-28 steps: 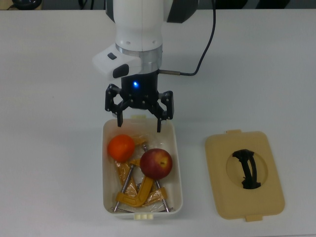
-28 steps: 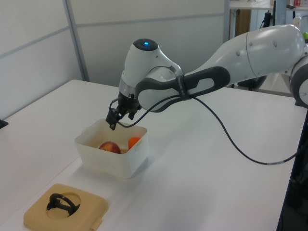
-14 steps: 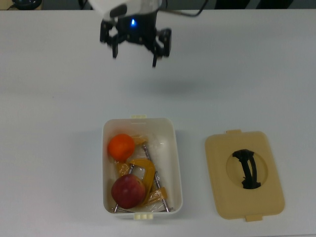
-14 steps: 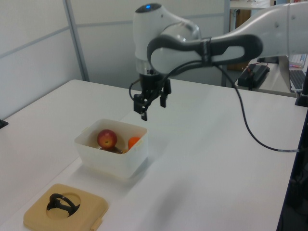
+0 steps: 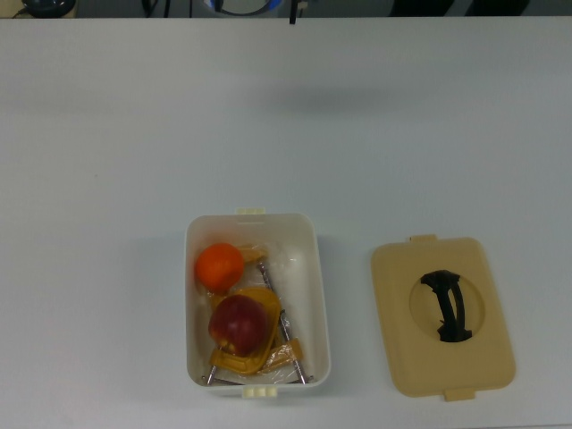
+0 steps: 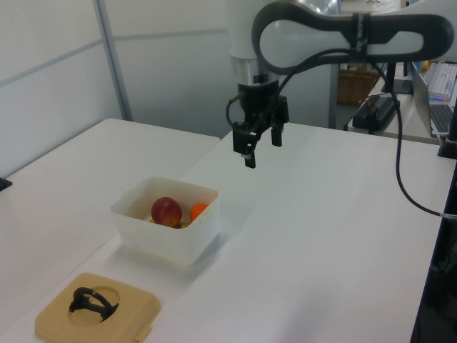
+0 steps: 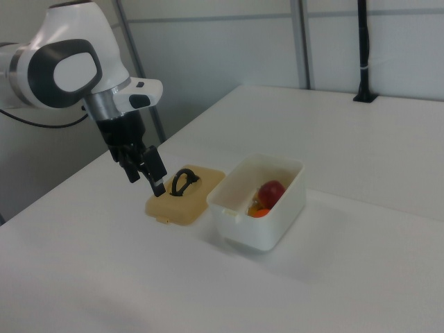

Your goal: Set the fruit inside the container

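The white container holds both fruits: the dark red apple lies on the yellow clamps, and the orange rests toward the top view's top-left corner of the tub. In the left view the apple and orange show above the container's rim. My gripper hangs open and empty, well above the table and away from the tub. The right view has the gripper to the left of the container. The top view shows only a tip of it at the upper edge.
Yellow-orange C-clamps lie under the fruit in the tub. A flat tan lid with a black handle lies on the white table beside the tub, on the top view's right. The arm's black cable loops above the table.
The gripper rose from the tub's rim and pulled back toward the top view's upper edge, staying open. The apple rolled inside the tub and settled on the clamps.
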Robot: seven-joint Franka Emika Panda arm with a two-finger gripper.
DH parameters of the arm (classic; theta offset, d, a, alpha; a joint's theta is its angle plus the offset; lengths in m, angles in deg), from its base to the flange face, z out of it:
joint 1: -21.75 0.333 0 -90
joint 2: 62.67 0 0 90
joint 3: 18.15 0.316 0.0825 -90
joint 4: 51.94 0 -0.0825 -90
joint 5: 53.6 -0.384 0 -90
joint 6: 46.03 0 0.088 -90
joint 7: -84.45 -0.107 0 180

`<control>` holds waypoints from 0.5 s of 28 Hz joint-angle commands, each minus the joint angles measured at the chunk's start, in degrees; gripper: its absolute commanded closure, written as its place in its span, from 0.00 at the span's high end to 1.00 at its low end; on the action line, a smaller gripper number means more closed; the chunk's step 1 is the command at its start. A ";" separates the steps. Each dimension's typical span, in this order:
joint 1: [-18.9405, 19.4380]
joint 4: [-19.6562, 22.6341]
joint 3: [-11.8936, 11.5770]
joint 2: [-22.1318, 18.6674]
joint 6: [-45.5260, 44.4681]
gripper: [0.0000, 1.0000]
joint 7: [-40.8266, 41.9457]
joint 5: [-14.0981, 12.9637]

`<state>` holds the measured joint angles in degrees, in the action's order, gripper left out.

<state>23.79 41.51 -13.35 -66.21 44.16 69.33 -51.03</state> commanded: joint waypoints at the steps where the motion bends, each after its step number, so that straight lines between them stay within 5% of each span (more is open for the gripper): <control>1: 0.16 3.93 -2.51 -3.22 2.18 1.00 5.54 -4.14; 14: -0.72 3.23 -2.95 -2.61 5.26 1.00 7.65 -5.29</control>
<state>23.41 43.68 -15.74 -68.07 48.31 74.90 -54.97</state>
